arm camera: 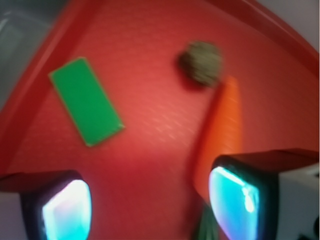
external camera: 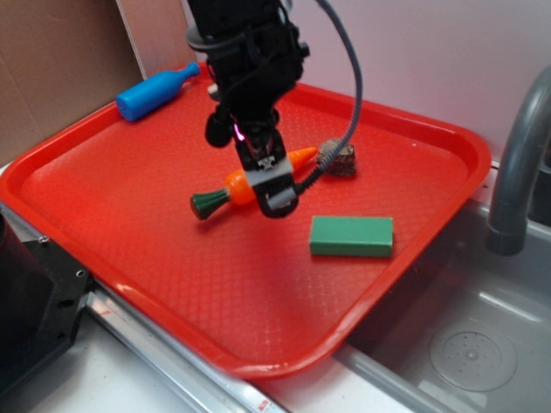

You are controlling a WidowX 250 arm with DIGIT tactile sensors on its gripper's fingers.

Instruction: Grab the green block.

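The green block [external camera: 351, 237] lies flat on the red tray [external camera: 129, 198], toward its right side; in the wrist view the green block [arm camera: 86, 101] sits upper left, clear of both fingers. My gripper [external camera: 274, 185] hangs above the tray just over an orange toy carrot [external camera: 250, 182], to the left of the block. In the wrist view the gripper [arm camera: 150, 205] is open, with part of the carrot showing between its glowing fingertips [arm camera: 67, 207], beside the right one. The right fingertip overlaps the carrot [arm camera: 222, 130].
A blue toy bottle [external camera: 157, 90] lies on the tray's far left rim. A brown lumpy object [external camera: 340, 159] rests by the carrot's tip. A grey faucet [external camera: 516, 163] and sink basin [external camera: 482, 344] border the tray on the right.
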